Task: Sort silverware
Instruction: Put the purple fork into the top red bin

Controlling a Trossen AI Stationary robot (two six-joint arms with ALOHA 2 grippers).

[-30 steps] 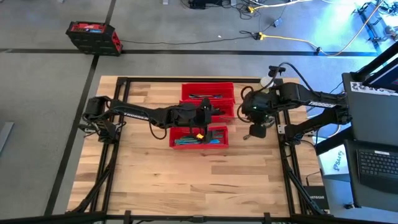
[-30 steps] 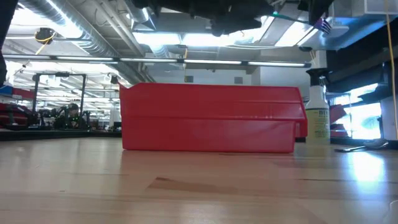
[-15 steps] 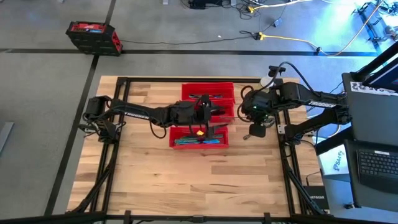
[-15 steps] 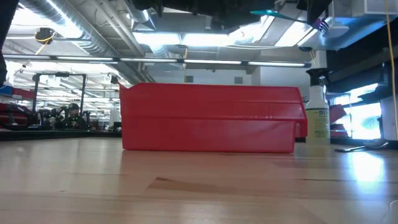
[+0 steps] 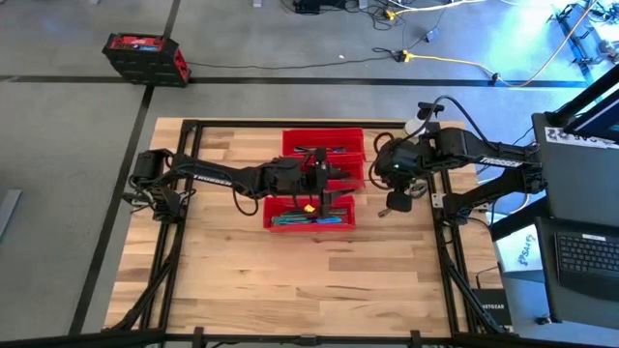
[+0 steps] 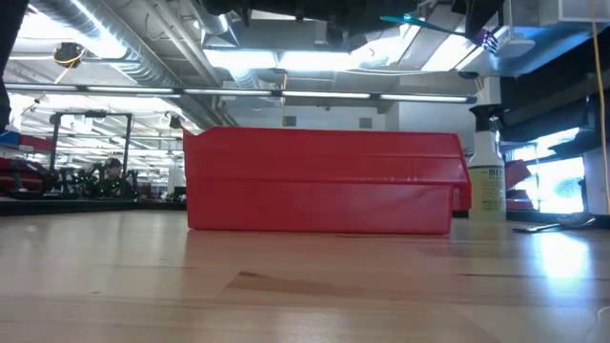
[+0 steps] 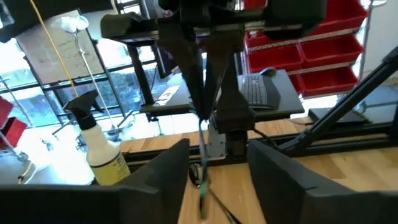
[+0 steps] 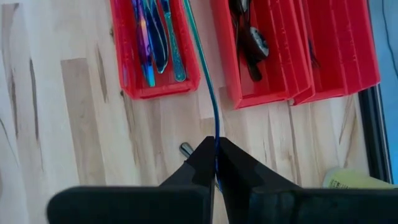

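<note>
a pale wood table (image 5: 242, 261) under workshop lights, cables on the floor beyond. our right gripper (image 8: 216, 163) is clamped shut on a thin blue-teal utensil (image 8: 205, 81), whose long end reaches out toward the bins. our left gripper (image 5: 319, 174) hovers over the middle red bin (image 5: 340, 176), fingers (image 7: 280, 180) apart on either side of that same utensil; whether they touch it we cannot tell.

this looks like a handover, and the risk is plain: if the right lets go before the left has a firm hold, the utensil may drop and land in the wrong bin or on the table. a skewed pinch could twist it too.

the front bin (image 5: 309, 213) holds blue-teal silverware (image 8: 152, 37), the middle one darker pieces (image 8: 249, 37), and a far bin (image 5: 322, 143) sits behind. a spray bottle (image 6: 487, 186) stands well to the side. both arms crowd the same spot above the bins, so a bump is possible.
</note>
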